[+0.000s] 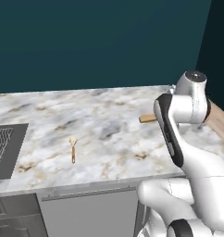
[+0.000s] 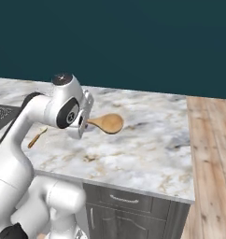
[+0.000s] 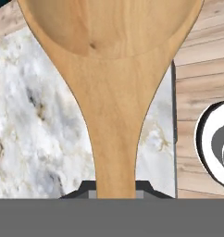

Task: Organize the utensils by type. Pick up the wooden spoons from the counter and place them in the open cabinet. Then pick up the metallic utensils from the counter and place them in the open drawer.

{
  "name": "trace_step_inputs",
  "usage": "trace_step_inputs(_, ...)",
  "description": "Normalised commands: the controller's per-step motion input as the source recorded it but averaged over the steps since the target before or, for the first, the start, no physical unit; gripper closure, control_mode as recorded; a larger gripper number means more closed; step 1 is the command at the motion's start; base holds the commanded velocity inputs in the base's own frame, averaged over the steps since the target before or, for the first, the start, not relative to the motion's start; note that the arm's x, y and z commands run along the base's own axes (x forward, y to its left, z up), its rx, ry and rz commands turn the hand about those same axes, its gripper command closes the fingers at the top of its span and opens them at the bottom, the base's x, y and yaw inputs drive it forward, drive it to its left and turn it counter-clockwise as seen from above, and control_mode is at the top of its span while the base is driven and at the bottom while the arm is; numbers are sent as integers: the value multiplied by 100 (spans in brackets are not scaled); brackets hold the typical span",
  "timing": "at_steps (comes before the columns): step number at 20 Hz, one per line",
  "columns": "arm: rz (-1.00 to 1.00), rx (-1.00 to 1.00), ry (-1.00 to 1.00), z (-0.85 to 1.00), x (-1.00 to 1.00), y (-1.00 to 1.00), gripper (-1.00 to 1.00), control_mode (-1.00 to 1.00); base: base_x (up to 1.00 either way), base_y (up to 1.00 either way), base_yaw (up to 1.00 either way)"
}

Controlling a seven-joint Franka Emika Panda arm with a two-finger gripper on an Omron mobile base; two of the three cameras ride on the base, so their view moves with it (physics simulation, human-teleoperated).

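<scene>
The end effector [image 2: 85, 122] is clamped on the handle of the long spoon [image 2: 107, 123], holding it above the counter [image 2: 147, 140]. In the right base view the spoon sticks out sideways from the hand, its round bowl pointing right toward the wooden floor [image 2: 210, 154]. In the hand view the spoon [image 3: 111, 92] runs straight up from between the fingers, the handle narrow at the bottom and widening into the broad tan bowl at the top, hollow side facing the camera. Behind it lie the veined marble on the left and floor planks on the right, with the counter's edge between them.

In the left base view the handle end of the long spoon [image 1: 147, 118] pokes out to the left of the arm's upper link, which hides the rest of it.

The short spoon [image 1: 73, 148], with a pale cream head and orange-brown handle, lies flat on the counter [image 1: 100, 134] well to the left of the arm, head pointing toward the back wall. In the right base view its handle [image 2: 37, 138] shows just past the arm's forearm. A dark sink grid [image 1: 3, 150] sits at the counter's left end, and dark grey floor cabinets [image 2: 129, 210] stand under the slab.
</scene>
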Motion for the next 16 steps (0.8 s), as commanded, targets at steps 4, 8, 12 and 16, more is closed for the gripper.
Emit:
trace_step_inputs(4, -11, 0, -11, 0, -23, 40, 100, -100, 0, 0, 0)
trace_step_inputs(8, -1, 2, -1, -2, -3, 13, 100, -100, 0, 0, 0)
trace_step_inputs(12, 0, 6, 0, -1, -5, 4, 100, -100, 0, 0, 0)
trace_step_inputs(16, -1, 5, 0, 0, 0, 0, 100, -100, 0, 0, 0)
